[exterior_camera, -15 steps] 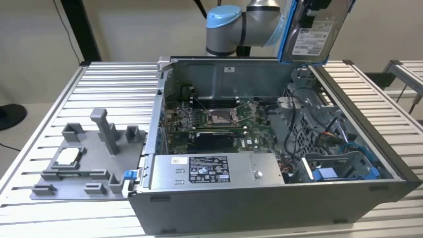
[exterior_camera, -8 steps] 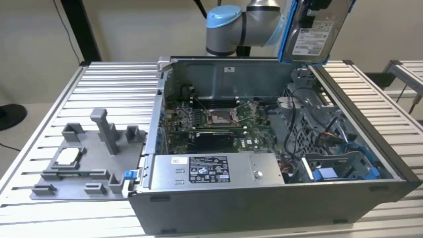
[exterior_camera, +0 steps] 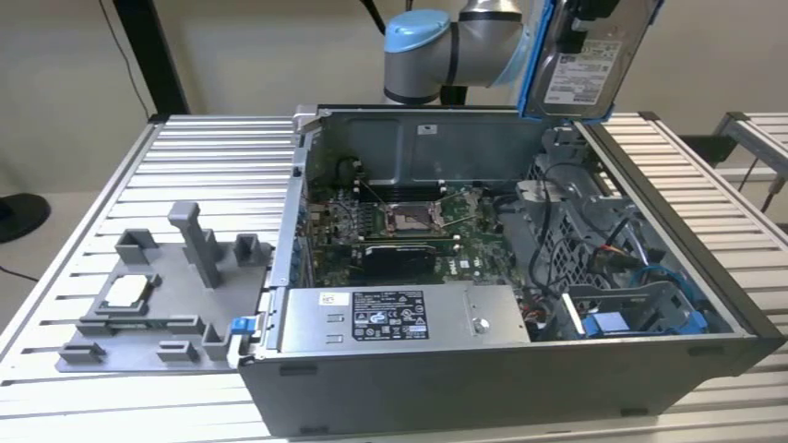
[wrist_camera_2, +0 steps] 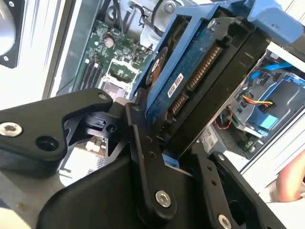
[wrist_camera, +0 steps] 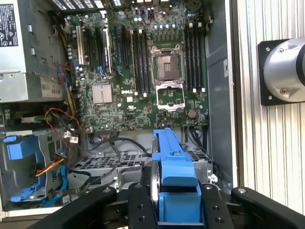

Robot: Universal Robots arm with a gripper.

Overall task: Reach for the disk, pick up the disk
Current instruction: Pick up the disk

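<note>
Black gripper fingers (wrist_camera_2: 143, 157) fill the foreground of the second wrist view, and I see them clamped on the disk (wrist_camera_2: 200, 81), one on each flat side. My gripper (wrist_camera: 177, 202) is therefore closed on the disk, with the blue frame (wrist_camera: 174, 167) standing up between the fingers in the first wrist view.

From the exterior view, I find the disk (exterior_camera: 589, 65) lifted clear of the computer case (exterior_camera: 493, 388), hanging upright above the case's far corner on the exterior view's right, label facing the camera. It touches nothing but the gripper. My arm (exterior_camera: 456, 46) reaches in from above at the back.

Below the disk, the case lies open on its side on the slatted metal table (exterior_camera: 209, 157). Inside I see the green circuit board (wrist_camera: 143, 71) with its empty processor socket (wrist_camera: 167, 62), the grey power supply box (exterior_camera: 394, 318) near the front, and a blue drive bay (exterior_camera: 640, 314) with loose cables on the exterior view's right.

On the exterior view's left, a grey holder (exterior_camera: 161, 295) sits on the table with a small square chip (exterior_camera: 127, 291) resting on it.
</note>
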